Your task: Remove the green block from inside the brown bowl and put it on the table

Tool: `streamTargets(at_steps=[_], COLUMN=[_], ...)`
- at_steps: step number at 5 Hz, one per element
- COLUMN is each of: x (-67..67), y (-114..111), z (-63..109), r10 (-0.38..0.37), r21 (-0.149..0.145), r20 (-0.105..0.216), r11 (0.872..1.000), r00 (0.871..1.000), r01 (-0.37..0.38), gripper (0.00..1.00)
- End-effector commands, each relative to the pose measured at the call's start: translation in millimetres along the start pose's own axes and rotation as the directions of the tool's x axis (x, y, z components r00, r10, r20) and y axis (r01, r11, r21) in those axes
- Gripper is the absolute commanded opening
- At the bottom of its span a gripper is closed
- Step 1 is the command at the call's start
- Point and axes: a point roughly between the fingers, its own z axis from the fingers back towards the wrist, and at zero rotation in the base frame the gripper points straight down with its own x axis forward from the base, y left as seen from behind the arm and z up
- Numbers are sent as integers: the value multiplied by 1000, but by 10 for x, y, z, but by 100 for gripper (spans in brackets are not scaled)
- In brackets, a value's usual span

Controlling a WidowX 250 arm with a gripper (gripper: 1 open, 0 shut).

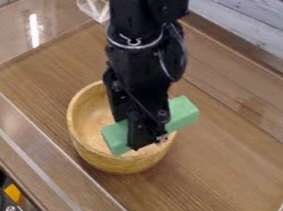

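Note:
My black gripper (138,127) points straight down over the right half of the brown bowl (85,134). Its fingers are shut on the green block (177,113), which hangs tilted, one end sticking out past the bowl's right rim and the other end low near the bowl's inside. The block's middle is hidden behind the fingers. The bowl sits on the dark wood-grain table (233,142), near its front.
Clear acrylic walls (36,20) edge the table on the left, front and back. A yellow and black fixture (9,193) sits at the bottom left, outside the wall.

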Motion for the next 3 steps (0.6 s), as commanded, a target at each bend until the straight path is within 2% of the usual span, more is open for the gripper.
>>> streamTargets(at_steps=[1, 3], x=[83, 82], y=[-20, -79], z=[113, 150], r10=[-7, -8], r21=[10, 9], r20=[48, 57], r11=[1000, 1000], r00=[999, 998], r01=[6, 7], gripper=[0, 0])
